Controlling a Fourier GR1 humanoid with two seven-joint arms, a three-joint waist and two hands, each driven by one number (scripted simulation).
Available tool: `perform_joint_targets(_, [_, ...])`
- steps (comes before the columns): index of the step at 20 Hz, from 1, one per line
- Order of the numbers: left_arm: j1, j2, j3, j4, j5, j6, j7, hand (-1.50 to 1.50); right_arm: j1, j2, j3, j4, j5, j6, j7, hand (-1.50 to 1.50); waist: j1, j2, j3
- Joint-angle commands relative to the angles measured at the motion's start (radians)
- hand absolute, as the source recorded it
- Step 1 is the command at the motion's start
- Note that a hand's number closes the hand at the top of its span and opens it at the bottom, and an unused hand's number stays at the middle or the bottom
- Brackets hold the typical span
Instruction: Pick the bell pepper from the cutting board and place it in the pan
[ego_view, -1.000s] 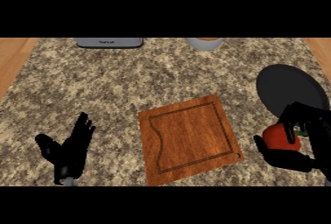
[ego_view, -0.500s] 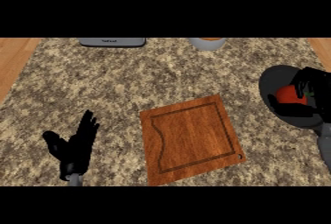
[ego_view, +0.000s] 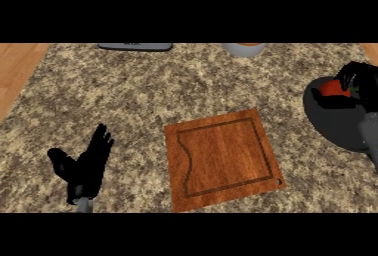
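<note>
since the earlier frame, right hand (ego_view: 356, 80) has carried bell pepper (ego_view: 333, 88) further over pan (ego_view: 332, 125), fingers curled round it. step: placement. next: lower and release.

Wooden cutting board (ego_view: 221, 157); speckled stone counter (ego_view: 148, 90)

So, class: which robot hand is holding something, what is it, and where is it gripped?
The right robot hand curls round the pepper from its right side, over the pan. The left robot hand holds nothing.
</note>
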Motion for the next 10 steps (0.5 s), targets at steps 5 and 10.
perform_joint_targets(5, [-0.041,0.015,0.012,0.012,0.011,-0.017,0.022,0.00,-0.115,-0.064,0.024,0.352,0.111,0.025,0.007,-1.50,0.037,0.018,0.002])
perform_joint_targets(10, [-0.011,-0.023,-0.020,0.017,0.000,-0.011,-0.002,0.00,-0.155,-0.074,-0.053,0.413,0.049,-0.046,-0.138,-1.50,0.039,0.021,0.005])
